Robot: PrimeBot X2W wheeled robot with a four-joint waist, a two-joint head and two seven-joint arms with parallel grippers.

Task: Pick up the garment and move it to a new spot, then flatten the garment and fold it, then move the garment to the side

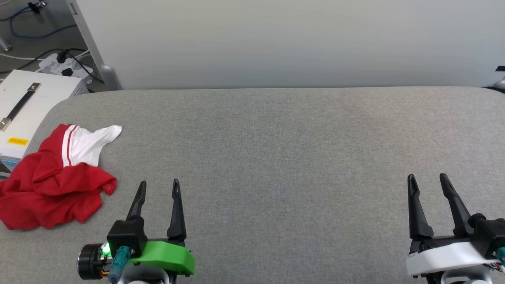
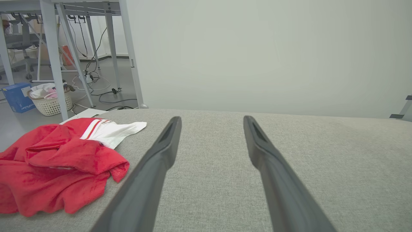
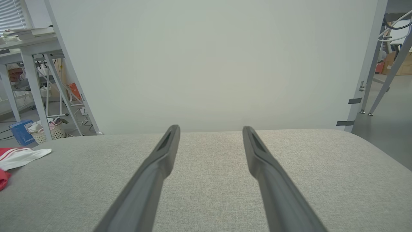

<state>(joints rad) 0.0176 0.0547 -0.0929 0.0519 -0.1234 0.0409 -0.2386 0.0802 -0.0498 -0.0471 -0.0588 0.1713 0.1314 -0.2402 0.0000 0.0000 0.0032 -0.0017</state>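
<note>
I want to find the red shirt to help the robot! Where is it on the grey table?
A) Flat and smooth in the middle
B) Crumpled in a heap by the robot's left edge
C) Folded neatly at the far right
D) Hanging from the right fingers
B: the garment lies bunched up at the left edge of the grey table, just left of the open left fingers, which are not touching it.

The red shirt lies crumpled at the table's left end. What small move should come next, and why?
Probably move the left gripper toward the shirt and lower it onto the bunched red cloth. The shirt lies crumpled just beside that open, empty gripper; the right gripper, also open, is far across the table.
</note>
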